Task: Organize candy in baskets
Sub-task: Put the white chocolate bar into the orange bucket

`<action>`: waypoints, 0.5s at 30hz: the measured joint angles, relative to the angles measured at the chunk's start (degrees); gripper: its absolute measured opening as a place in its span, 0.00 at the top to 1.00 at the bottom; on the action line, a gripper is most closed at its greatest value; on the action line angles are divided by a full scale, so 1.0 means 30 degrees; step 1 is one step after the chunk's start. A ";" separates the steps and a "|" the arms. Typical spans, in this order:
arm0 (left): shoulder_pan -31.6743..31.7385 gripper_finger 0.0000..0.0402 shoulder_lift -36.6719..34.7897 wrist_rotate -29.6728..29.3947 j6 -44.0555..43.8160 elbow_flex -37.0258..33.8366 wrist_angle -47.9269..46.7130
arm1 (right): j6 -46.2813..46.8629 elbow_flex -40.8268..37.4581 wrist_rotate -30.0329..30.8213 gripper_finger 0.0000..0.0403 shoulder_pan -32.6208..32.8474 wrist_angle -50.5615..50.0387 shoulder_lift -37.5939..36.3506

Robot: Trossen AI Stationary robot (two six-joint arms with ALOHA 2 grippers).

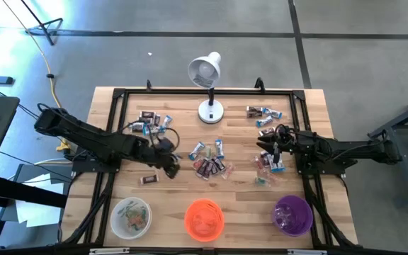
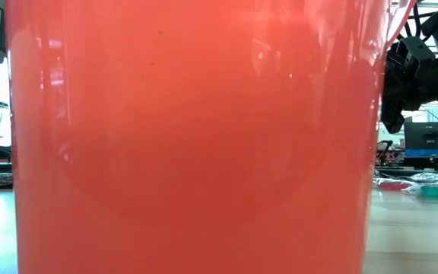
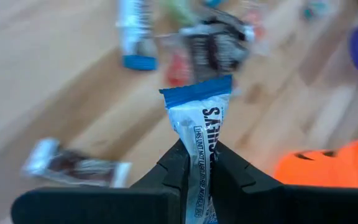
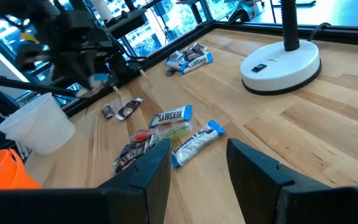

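Left gripper pinches a blue candy by its end — light, crinkly, slippery; right gripper open, empty

I see even daylight on bench from above, shadows soft. Blue glare on floor at upper left. Low view filled by blurred orange basket. Left wrist background motion-blurred; blue wrapper sharp. Right wrist far arm smeared.
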 joint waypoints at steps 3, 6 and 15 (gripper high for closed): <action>-0.0502 0.91 0.1903 0.0663 0.0290 0.1666 0.0162 | -0.0002 0.0005 0.0000 0.62 -0.0001 0.0000 -0.0018; -0.1329 0.91 0.3626 0.1162 0.0354 0.3731 -0.0348 | -0.0007 0.0007 0.0000 0.62 -0.0005 0.0000 -0.0019; -0.4015 0.91 0.6803 0.0789 0.0942 0.9110 -0.1983 | 0.0000 0.0006 0.0015 0.62 0.0002 0.0000 0.0002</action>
